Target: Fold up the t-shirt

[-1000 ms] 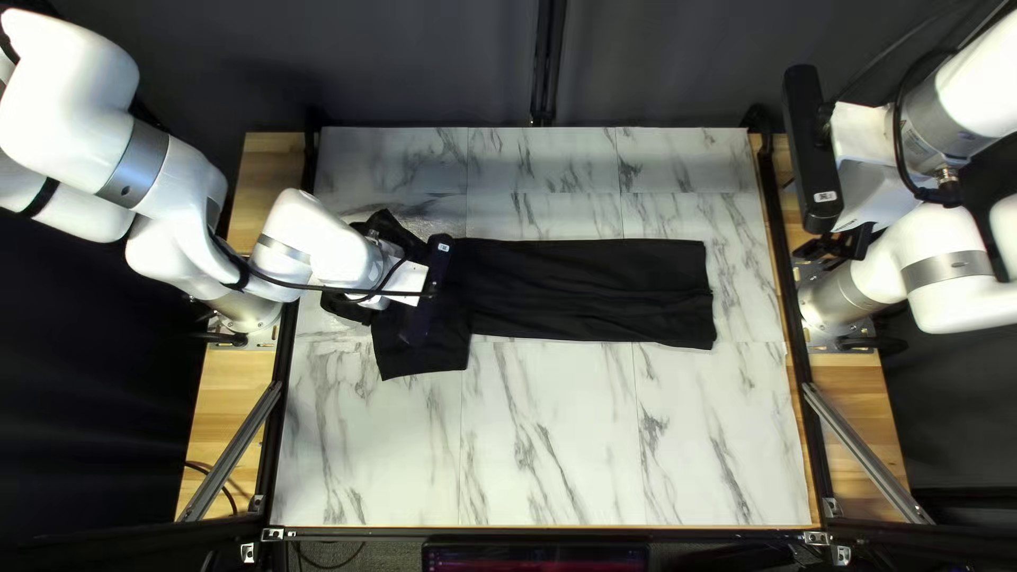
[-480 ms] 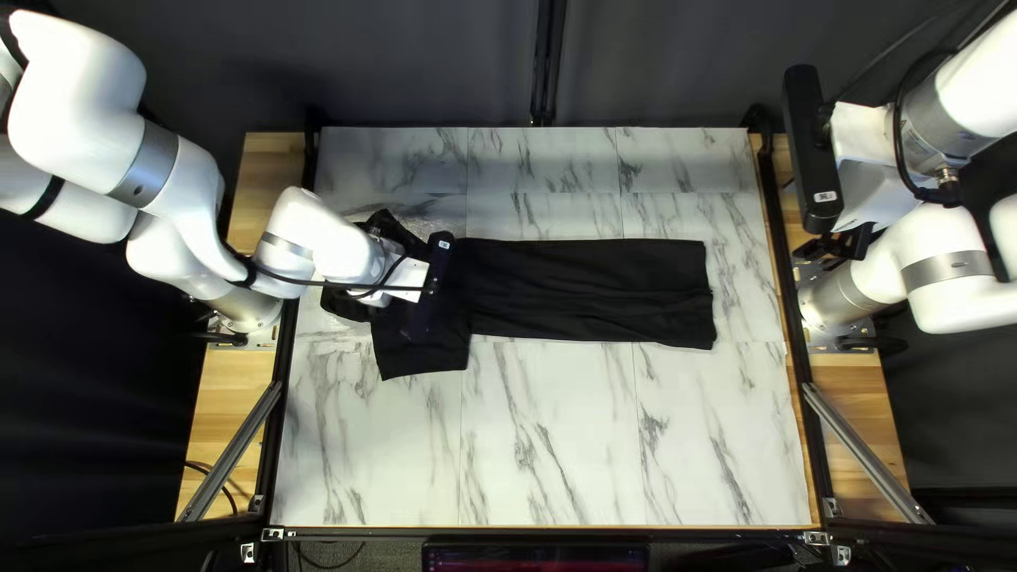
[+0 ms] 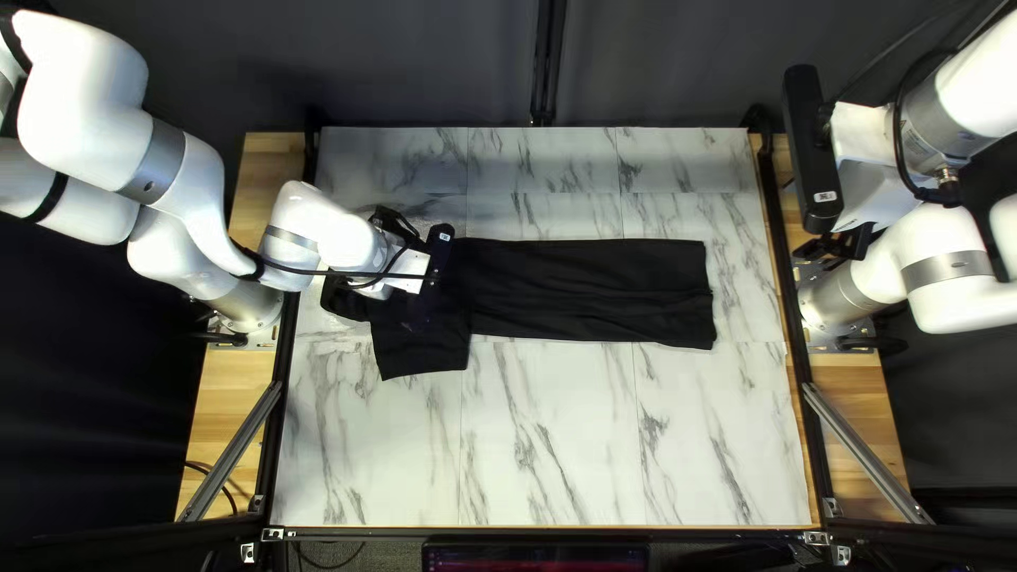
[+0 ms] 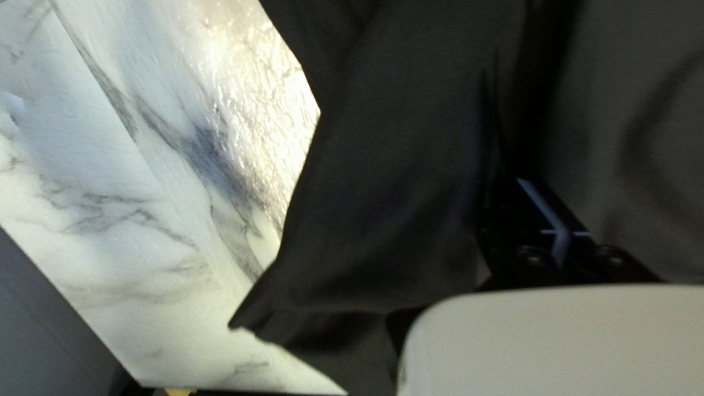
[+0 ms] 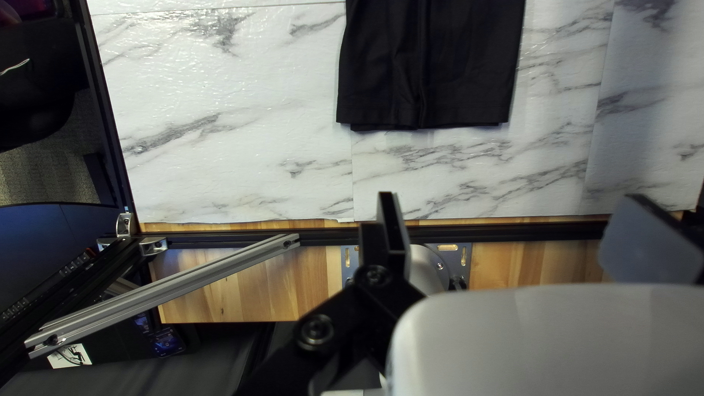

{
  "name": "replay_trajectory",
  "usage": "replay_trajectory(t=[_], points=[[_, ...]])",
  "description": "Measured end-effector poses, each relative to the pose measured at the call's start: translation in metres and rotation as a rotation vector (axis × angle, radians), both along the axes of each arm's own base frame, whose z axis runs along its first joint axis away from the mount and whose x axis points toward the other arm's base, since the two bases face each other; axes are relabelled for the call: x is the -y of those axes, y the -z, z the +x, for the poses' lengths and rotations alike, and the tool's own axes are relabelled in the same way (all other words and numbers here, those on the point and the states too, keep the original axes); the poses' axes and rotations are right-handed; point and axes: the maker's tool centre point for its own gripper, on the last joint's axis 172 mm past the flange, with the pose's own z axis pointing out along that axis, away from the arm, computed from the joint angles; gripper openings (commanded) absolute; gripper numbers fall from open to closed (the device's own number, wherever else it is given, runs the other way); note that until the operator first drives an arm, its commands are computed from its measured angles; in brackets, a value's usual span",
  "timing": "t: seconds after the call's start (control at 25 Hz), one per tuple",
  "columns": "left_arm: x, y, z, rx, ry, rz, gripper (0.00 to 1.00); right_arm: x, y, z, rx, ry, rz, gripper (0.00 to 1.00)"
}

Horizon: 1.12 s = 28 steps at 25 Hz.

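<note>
Fingers of right gripper were held spread, well apart from cloth | left gripper was positioned over black t-shirt, its grip state could not be told | t-shirt was laid across worktop as a long strip, wider near left arm

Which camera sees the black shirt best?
The top left view: most of the black shirt shows, though my left arm covers some. The left wrist view shows part close up; the right wrist view, only one end.
</note>
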Motion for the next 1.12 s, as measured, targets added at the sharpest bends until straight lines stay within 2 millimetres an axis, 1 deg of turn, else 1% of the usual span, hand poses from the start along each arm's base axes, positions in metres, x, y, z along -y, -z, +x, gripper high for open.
replay_trajectory(t=[0.16,0.32,0.48,0.6,1.12], points=[[0.006,-0.018,0.003,0.004,0.006,0.022,0.08,0.000,0.000,0.000,0.000,0.000,0.000,1.00],[0.010,-0.030,0.004,0.006,0.010,0.043,0.07,0.000,0.000,0.000,0.000,0.000,0.000,1.00],[0.020,-0.039,0.007,0.008,0.020,0.060,0.07,0.000,0.000,0.000,0.000,0.000,0.000,1.00],[0.031,-0.047,0.009,0.011,0.028,0.075,0.07,0.000,0.000,0.000,0.000,0.000,0.000,1.00],[0.095,-0.089,0.014,0.040,0.086,0.141,0.05,0.000,0.000,0.000,0.000,0.000,0.000,1.00]])
